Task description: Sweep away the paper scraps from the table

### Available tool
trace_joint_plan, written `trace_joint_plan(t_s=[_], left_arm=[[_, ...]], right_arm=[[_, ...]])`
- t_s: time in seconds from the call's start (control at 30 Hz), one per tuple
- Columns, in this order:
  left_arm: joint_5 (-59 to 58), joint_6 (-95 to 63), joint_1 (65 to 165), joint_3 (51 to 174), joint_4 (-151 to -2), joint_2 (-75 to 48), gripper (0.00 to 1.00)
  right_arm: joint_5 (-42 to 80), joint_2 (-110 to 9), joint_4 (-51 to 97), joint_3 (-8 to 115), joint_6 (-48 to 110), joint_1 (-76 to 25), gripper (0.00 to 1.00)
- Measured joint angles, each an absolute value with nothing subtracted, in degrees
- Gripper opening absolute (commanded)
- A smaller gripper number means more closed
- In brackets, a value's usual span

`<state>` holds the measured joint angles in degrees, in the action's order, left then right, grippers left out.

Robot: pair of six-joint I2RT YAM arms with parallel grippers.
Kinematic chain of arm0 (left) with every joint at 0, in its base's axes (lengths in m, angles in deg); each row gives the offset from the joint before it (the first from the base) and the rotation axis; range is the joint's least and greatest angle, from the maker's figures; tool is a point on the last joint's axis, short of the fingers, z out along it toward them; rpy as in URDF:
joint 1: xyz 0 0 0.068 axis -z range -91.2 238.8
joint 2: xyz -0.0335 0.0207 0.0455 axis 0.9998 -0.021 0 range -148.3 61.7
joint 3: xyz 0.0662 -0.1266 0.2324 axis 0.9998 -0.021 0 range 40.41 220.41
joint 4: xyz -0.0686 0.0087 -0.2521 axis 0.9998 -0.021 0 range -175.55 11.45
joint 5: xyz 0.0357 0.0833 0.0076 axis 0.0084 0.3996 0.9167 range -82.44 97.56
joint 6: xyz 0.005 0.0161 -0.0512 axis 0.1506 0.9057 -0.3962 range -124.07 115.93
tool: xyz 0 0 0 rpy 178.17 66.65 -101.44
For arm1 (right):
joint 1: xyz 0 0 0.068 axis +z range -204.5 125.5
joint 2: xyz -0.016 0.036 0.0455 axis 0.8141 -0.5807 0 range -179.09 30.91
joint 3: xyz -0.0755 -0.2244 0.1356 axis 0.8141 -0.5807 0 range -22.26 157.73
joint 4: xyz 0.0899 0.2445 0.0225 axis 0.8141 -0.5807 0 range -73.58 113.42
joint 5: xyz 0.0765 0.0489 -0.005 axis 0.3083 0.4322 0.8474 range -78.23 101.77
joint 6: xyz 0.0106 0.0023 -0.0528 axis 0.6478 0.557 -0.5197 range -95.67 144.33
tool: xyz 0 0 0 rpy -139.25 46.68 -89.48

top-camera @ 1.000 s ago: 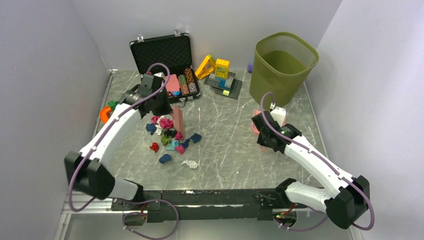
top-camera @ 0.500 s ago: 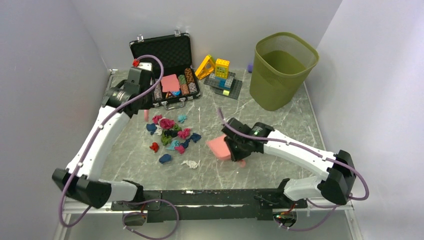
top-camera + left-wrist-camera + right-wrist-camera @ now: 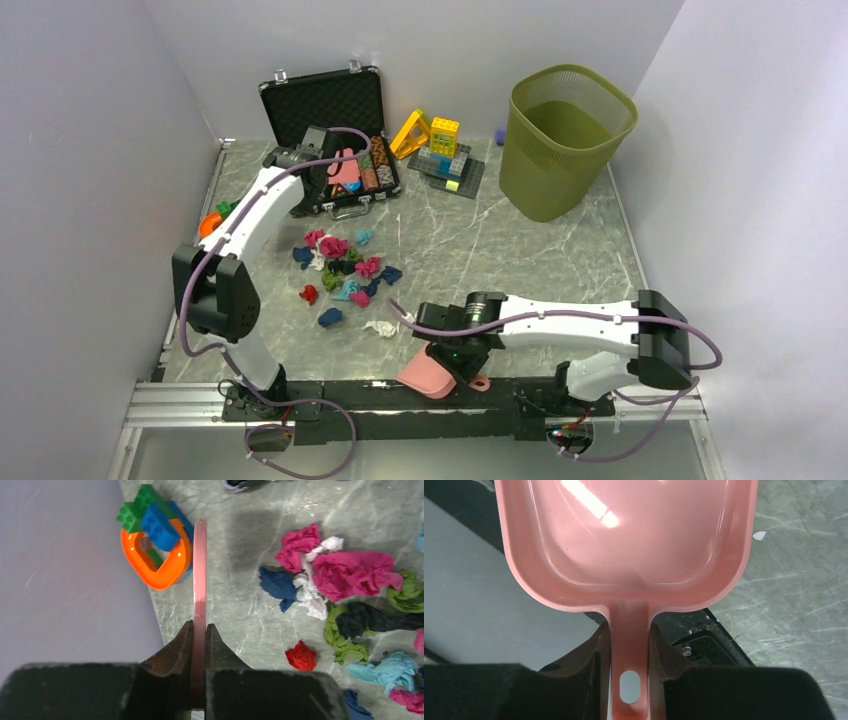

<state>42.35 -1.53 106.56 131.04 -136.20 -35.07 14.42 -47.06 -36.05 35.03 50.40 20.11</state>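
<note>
Pink dustpan (image 3: 624, 545): clamped by the handle in right gripper (image 3: 629, 631); hanging over the near black rail (image 3: 380, 397), nothing in it.
Left gripper (image 3: 199, 629): closed on thin pink blade (image 3: 200, 565), seen edge-on, long axis pointing away from the fingers.
Paper scraps (image 3: 340, 268): loose pile on table (image 3: 520, 250), left of centre.
Bearing: pile just right of blade, toy blocks (image 3: 155, 545) on its left; far-left of dustpan, well apart.
Judgement: left arm nearer; likely next, bringing dustpan up beside pile before any sweep.

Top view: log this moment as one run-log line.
left gripper: shut on pink scraper | right gripper: shut on pink dustpan, empty | paper scraps: clustered on table, unswept
</note>
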Motion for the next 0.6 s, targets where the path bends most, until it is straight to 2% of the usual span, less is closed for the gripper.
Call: trace_joint_plan(t_s=[0.37,0.6], left_arm=[[33.9,4.6,106.8,138.0,-135.7,-44.1,0.0],[29.5,7.2,109.4,139.9,-135.8,-48.4,0.0]], right_arm=[[7.7,-55.4,-33.8,38.2,46.2,20.9,0.0],[7.0,-59.1,-30.2,39.9,43.1,17.2,0.0]])
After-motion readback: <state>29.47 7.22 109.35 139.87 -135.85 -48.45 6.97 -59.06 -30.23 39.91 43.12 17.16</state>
